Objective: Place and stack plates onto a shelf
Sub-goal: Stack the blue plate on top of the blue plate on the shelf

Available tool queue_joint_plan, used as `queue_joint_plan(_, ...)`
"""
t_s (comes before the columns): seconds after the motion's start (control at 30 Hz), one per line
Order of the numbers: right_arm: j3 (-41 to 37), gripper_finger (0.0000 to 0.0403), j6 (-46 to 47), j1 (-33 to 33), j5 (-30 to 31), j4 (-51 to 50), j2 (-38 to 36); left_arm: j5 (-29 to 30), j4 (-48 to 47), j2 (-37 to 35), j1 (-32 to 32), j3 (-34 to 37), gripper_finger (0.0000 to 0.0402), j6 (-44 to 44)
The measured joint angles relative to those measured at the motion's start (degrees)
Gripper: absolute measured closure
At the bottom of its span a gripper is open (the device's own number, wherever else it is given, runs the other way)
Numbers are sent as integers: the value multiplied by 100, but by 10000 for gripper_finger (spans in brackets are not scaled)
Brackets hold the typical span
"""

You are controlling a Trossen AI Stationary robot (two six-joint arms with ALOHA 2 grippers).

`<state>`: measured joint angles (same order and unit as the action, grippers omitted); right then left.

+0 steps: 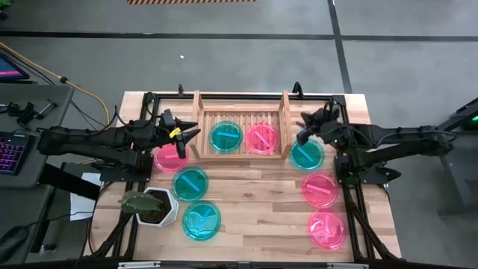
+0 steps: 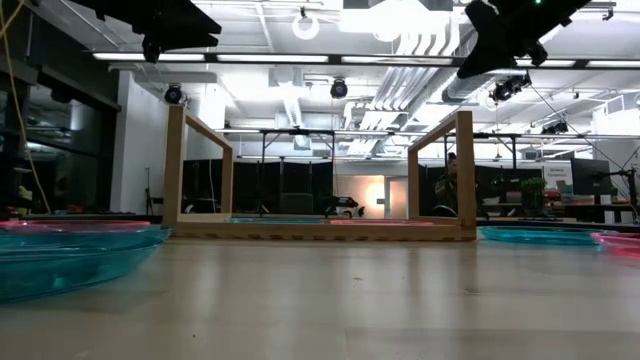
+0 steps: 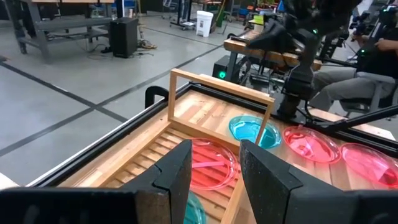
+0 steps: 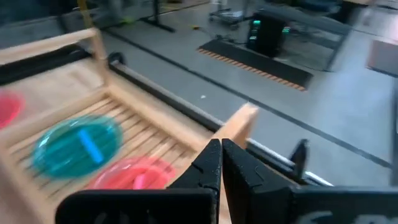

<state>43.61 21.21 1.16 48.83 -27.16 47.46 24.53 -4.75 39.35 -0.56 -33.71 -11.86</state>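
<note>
No brand, label or readable writing shows on any of these things.

At the desk's left edge the left gripper hangs above the left pink plate, just outside the shelf's left rail. Its jaws are spread and nothing sits between them. Below that plate lie two teal plates, one near the middle and one nearer the front edge, with a white plant pot beside them at the front left corner.

The wooden shelf sits against the far edge. It holds a shelved teal plate on the left and a shelved pink plate on the right, side by side on the slats. Some slat room may remain by the left rail, though the overhead view leaves that unclear.

The right gripper hangs just outside the shelf's right rail, at the edge of a right teal plate. Its jaws are pressed together and hold nothing. Two more pink plates, one behind the other, line the right edge. Bare wood lies open across the middle front.
</note>
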Motion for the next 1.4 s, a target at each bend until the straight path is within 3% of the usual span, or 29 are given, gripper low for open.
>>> queue_joint_plan(0.17,211,391,342,926,-424,-550,7,0,-9,0,0,1,275,0)
queue_joint_plan(0.33,217,340,593,2266,-1341,-1039,180,0,-9,0,2,2,275,7)
queue_joint_plan(0.53,217,268,584,3833,-2564,-1611,945,4,53,0,2,2,275,154)
queue_joint_plan(0.67,172,240,217,4472,-3272,-2214,1645,4,72,0,2,2,275,155)
queue_joint_plan(0.9,-299,229,-321,4605,-4226,-2909,2129,4,72,0,4,2,275,157)
queue_joint_plan(1.4,-997,232,144,4331,-4846,-1832,2127,4,163,0,4,2,275,157)
